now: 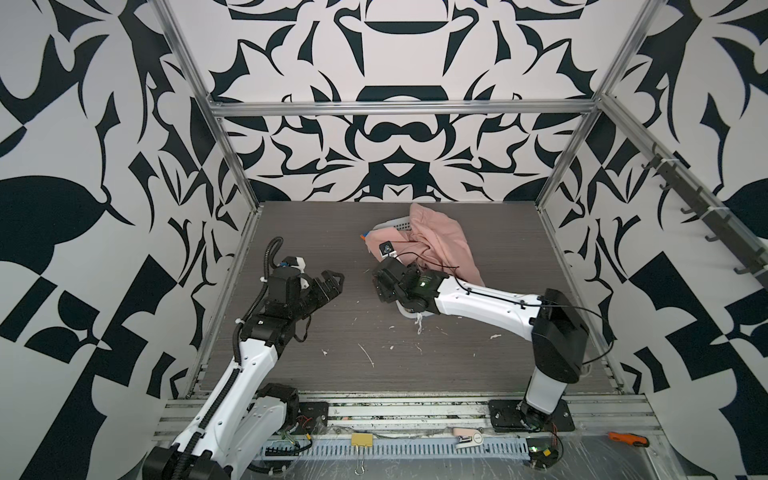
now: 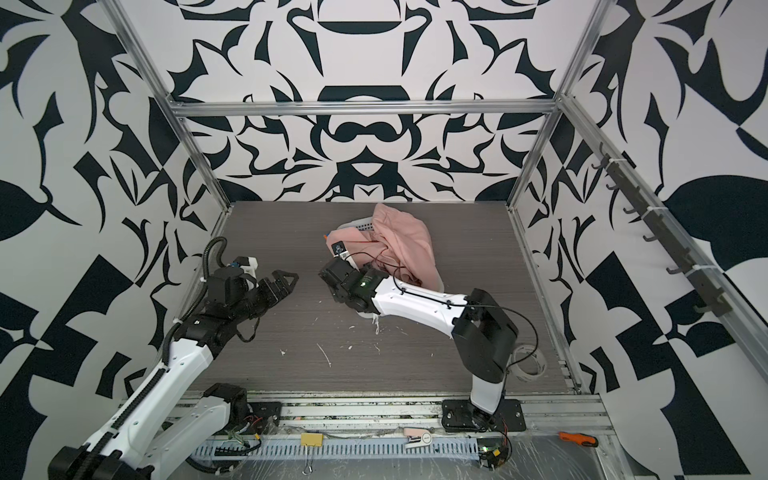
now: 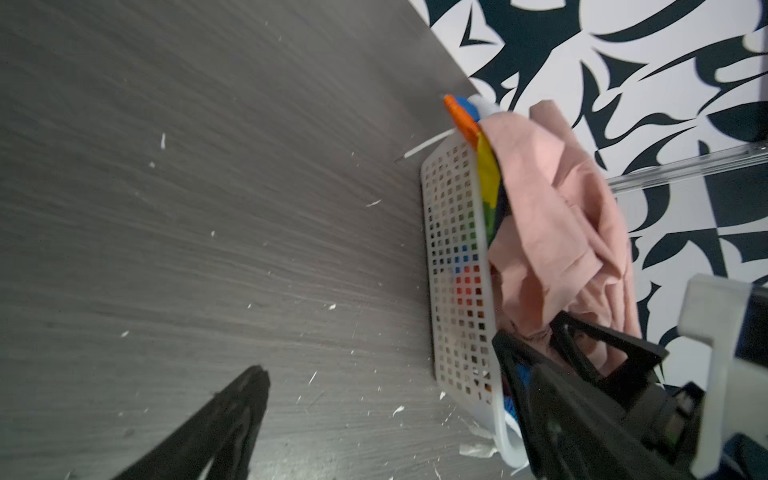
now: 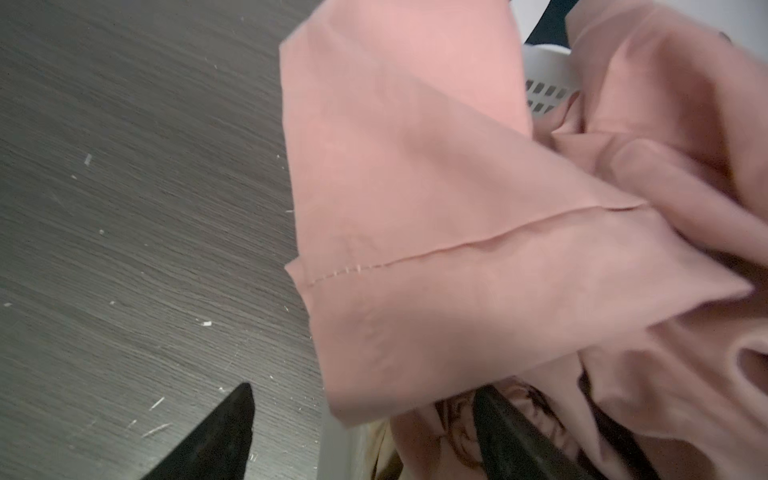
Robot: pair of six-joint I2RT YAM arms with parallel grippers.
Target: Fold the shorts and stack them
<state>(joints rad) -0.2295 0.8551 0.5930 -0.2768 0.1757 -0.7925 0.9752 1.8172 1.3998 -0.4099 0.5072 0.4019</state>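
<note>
Basket [image 3: 453, 266] toward the back of the table [image 1: 332, 232], right of centre.
The top pair of shorts [image 1: 440, 241] lies heaped in it, spilling over its right rim; the second pair of shorts [image 3: 486, 174] sits beneath, against its left wall. The left gripper [image 1: 337, 283] hangs well to its left; the right gripper [image 4: 361, 397] straddles its left rim.

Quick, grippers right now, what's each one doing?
Left gripper: open, holding nothing.
Right gripper: open, jaws astride the hem of the pink shorts, not clamped.
</note>
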